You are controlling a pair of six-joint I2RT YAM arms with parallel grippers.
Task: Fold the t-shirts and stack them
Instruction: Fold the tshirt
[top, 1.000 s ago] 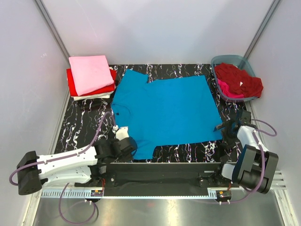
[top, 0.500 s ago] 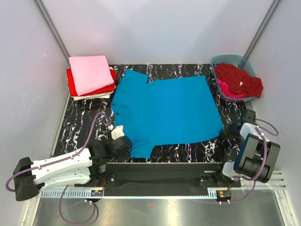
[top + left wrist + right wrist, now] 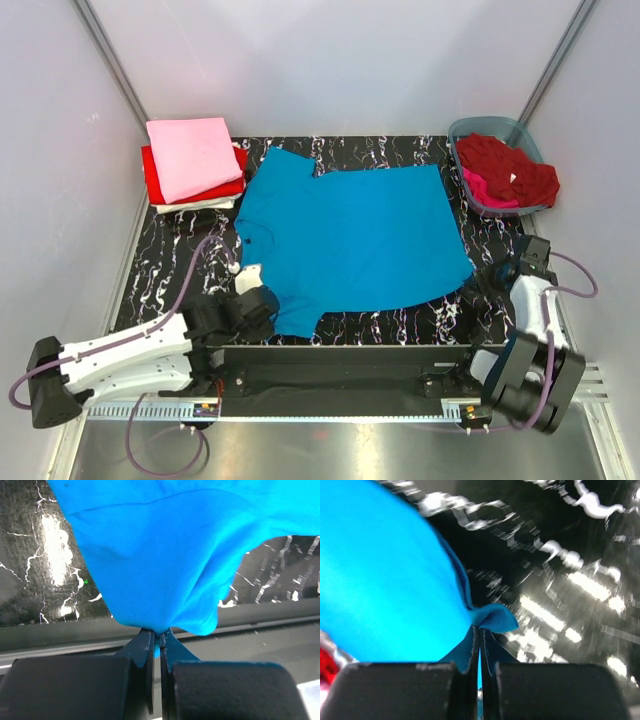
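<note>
A turquoise blue t-shirt [image 3: 352,235] lies spread on the black marbled table [image 3: 170,270]. My left gripper [image 3: 266,305] is shut on its near left sleeve; the cloth [image 3: 165,565] bunches between the jaws [image 3: 160,639]. My right gripper [image 3: 483,281] is shut on the shirt's near right hem corner [image 3: 492,619]. A pale pink t-shirt [image 3: 193,155] lies folded on top of a bright red one [image 3: 158,180] and a white one [image 3: 200,206] at the back left. Dark red [image 3: 505,165] and magenta [image 3: 488,188] t-shirts lie crumpled in the tub.
A grey-blue plastic tub [image 3: 478,127] stands at the back right corner. Bare black marbled table lies in front of the folded stack. White walls close in both sides. The metal rail [image 3: 340,355] runs along the near edge.
My right gripper has closed on the shirt's near right hem corner and lifted slightly. The left gripper has lifted the sleeve a little.
</note>
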